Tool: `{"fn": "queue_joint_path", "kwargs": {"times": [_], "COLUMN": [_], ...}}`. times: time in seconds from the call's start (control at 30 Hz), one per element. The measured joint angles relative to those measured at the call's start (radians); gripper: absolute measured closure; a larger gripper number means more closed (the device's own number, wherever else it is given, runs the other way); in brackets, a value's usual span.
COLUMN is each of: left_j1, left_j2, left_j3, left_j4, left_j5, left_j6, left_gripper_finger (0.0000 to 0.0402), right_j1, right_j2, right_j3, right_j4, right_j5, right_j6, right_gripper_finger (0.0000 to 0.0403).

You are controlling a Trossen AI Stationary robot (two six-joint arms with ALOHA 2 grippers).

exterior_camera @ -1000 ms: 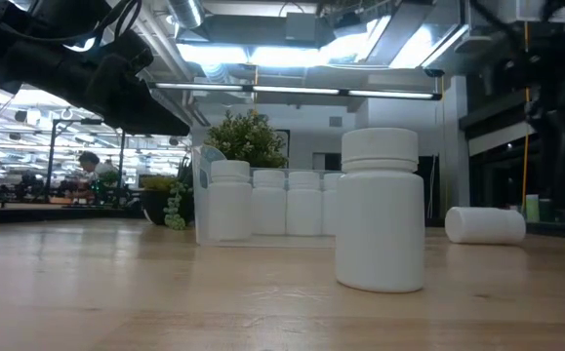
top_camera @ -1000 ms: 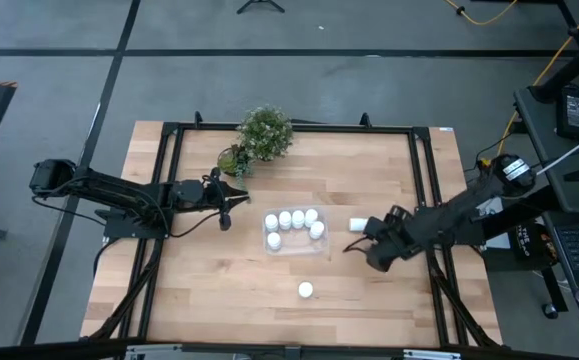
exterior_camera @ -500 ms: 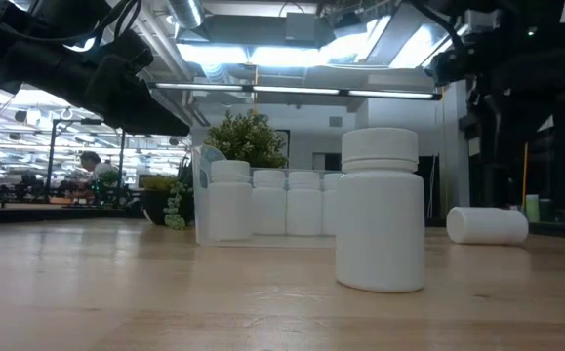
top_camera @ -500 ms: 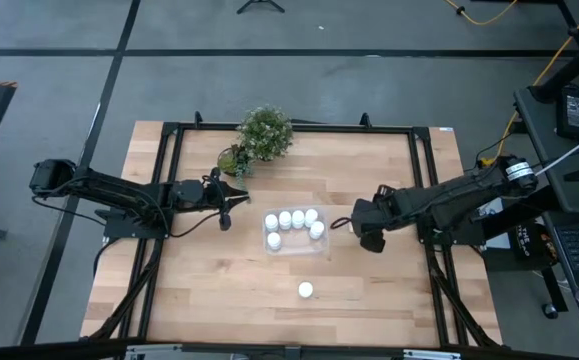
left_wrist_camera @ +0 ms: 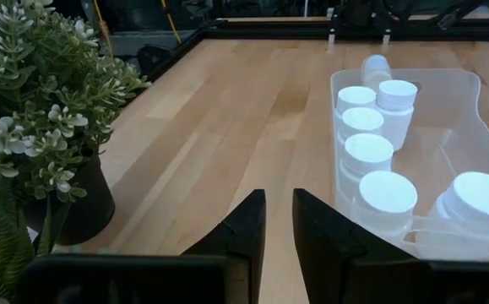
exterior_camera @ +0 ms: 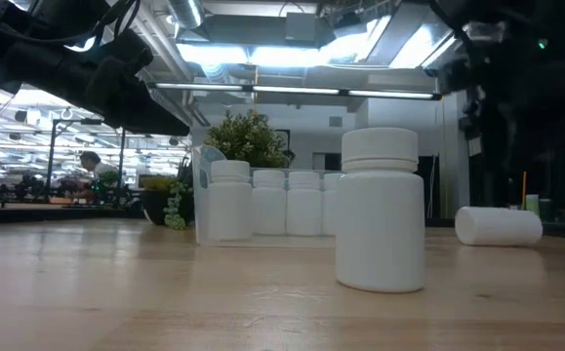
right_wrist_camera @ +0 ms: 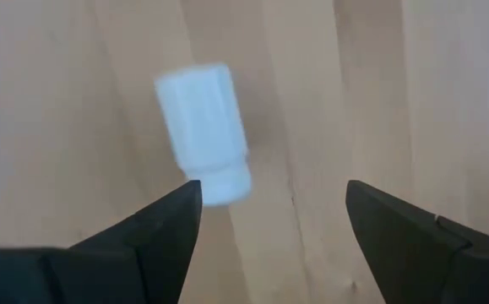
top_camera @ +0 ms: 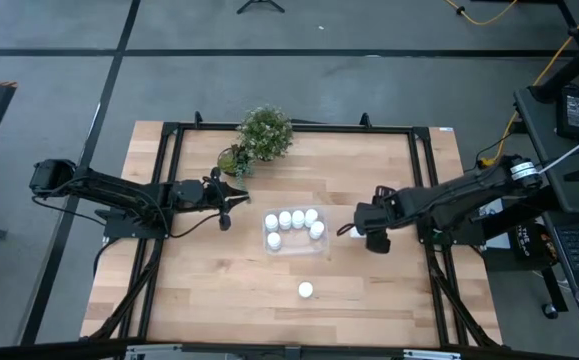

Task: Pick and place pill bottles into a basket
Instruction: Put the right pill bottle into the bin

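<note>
While your right gripper (top_camera: pixel 354 231) hangs at about 3 o'clock from the basket (top_camera: pixel 291 246), its fingers are spread wide with nothing between them. The toppled bottle (right_wrist_camera: pixel 203 133) lies on its side on the table (top_camera: pixel 209 280) just ahead of those fingertips, between gripper and basket; in the right wrist view its long axis runs roughly along the gripper's line of sight, cap end nearest the fingers. Six bottles stand upright in the basket. One upright bottle (top_camera: pixel 306 290) stands alone at 6 o'clock from the basket. Your left gripper (left_wrist_camera: pixel 278 221) waits at 10 o'clock, fingers nearly together, holding nothing.
</note>
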Motion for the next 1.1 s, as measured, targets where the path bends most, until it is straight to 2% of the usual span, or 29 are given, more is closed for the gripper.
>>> {"fn": "queue_joint_path", "kwargs": {"times": [0.13,0.27,0.43,0.83,1.1], "left_j1": [0.0,0.0,0.0,0.0,0.0], "left_j2": [0.0,0.0,0.0,0.0,0.0], "left_j3": [0.0,0.0,0.0,0.0,0.0], "left_j4": [-0.002,-0.003,0.0,0.001,0.001], "left_j5": [0.0,0.0,-0.003,-0.003,-0.004], "left_j6": [-0.001,-0.002,-0.001,-0.001,-0.028], "left_gripper_finger": [0.0345,0.0345,0.0345,0.0345,0.0345], "right_j1": [0.0,0.003,0.031,0.147,0.213], "right_j2": [0.0,0.0,0.0,0.012,0.104], "right_j3": [-0.053,-0.093,-0.115,-0.118,-0.118], "right_j4": [0.008,0.065,0.161,0.205,0.223], "right_j5": [-0.038,-0.123,-0.177,-0.182,-0.18], "right_j6": [-0.016,0.003,0.037,0.089,0.146], "right_gripper_finger": [0.0109,0.0109,0.0109,0.0109,0.0109]}}
